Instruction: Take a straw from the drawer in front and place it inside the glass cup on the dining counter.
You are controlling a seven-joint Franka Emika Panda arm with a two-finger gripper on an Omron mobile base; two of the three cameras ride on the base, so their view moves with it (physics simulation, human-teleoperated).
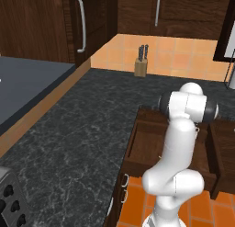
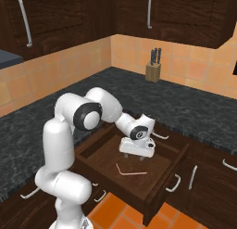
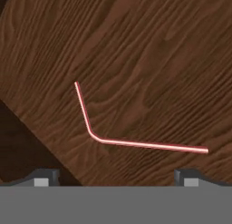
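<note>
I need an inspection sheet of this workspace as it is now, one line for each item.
Surface: black speckled counter, drawer below it pulled open.
Job's things: straw lies flat on the drawer floor, bent, untouched.
Clutter: knife block by the tiled wall.
Grippers: pincer open, above the straw, holding nothing.
Cables: nothing seen.
Surroundings: dark cabinet doors with long handles, orange floor tiles.

Arm bent low, fingers spread wide

Straw lying flat on the floor of the pulled-out drawer, gripper above it, knife block far behind on the counter.
</note>
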